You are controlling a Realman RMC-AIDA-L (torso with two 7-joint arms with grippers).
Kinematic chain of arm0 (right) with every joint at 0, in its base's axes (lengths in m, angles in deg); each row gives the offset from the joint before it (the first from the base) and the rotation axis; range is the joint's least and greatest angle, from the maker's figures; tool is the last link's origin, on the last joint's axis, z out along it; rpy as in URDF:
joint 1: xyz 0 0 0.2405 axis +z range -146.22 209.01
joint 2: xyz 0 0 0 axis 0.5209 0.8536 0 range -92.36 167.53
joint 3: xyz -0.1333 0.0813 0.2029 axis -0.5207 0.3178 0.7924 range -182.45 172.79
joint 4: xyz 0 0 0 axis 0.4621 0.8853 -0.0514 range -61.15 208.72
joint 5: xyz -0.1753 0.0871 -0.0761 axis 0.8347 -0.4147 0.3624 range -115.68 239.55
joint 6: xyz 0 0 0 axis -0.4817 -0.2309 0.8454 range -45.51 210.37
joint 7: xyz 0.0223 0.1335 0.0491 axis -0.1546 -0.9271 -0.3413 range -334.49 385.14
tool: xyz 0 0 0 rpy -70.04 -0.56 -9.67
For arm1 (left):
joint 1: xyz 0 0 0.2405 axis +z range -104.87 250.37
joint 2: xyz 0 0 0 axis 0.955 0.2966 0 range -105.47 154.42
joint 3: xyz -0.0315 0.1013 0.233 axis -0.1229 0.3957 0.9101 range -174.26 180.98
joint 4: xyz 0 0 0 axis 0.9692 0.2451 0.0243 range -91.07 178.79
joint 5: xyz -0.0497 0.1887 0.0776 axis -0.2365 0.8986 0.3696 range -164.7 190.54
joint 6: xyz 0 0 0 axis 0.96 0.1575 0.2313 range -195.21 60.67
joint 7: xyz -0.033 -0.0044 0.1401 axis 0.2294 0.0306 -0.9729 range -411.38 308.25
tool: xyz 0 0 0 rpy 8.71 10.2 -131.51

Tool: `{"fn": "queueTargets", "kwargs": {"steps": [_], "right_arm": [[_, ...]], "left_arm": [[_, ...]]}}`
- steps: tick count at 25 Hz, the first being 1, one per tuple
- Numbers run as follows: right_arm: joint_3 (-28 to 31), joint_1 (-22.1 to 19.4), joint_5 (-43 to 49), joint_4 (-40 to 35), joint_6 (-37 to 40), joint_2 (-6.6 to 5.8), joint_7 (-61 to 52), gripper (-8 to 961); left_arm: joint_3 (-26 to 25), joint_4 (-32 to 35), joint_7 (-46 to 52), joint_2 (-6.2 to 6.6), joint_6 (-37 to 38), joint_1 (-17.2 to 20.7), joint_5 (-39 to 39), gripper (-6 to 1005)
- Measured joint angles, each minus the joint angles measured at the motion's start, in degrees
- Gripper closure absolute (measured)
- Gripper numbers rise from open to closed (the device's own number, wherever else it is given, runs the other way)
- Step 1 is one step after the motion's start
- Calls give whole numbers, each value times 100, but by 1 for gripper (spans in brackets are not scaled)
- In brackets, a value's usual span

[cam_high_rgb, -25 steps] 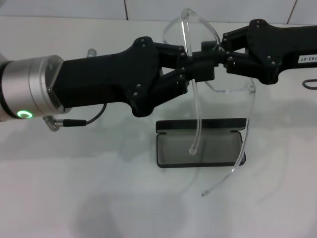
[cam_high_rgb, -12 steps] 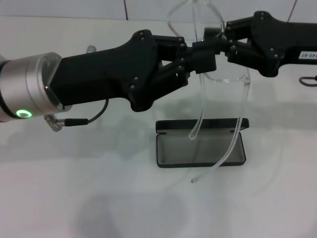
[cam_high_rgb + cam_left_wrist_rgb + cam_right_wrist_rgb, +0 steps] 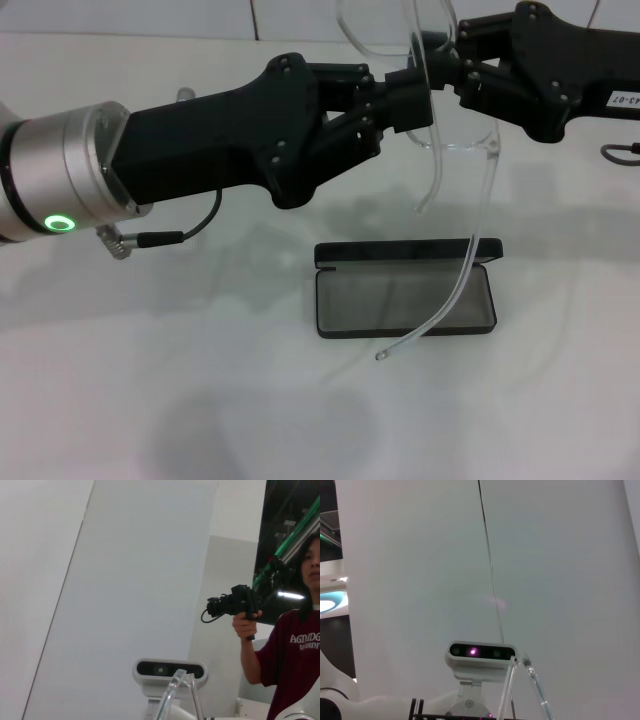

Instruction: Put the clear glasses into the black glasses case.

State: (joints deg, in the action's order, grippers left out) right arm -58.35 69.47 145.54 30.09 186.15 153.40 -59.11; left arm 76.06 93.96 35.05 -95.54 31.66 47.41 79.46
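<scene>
glasses first: your clear glasses [image 3: 440, 90] hang in the air at about 1 o'clock in the head view, front frame up between the two arms, both temple arms dangling down. the longer one curves toward 6 o'clock and crosses over the right end of the black glasses case [image 3: 404, 291], its tip showing just past the case's near edge; whether it touches the case you cannot tell from this view.

your left gripper [image 3: 405, 100] reaches in from 9 o'clock, fingers pinched tight on the clear glasses at the frame. your right gripper [image 3: 440, 62] comes in from 3 o'clock and meets the same frame, closed on it just beside the left one.

the case lies open on the white table [image 3: 200, 380], a little right of centre, lid standing up along its far edge, grey lining facing up.

both wrist views look roughly level: each shows a bit of the clear frame [image 3: 175, 695] [image 3: 527, 680] in front of the other arm's wrist camera [image 3: 170, 670]. in the left wrist view, a person [image 3: 295, 650] holds up a black camera [image 3: 232, 602].
</scene>
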Motion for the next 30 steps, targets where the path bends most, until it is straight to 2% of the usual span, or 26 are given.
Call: {"fn": "queueTargets", "kwargs": {"steps": [30], "right_arm": [[-62,1,-55,76,8,2,38,837]], "left_arm": [[8,-71,-152,-20,-264,11,-87,901]]}}
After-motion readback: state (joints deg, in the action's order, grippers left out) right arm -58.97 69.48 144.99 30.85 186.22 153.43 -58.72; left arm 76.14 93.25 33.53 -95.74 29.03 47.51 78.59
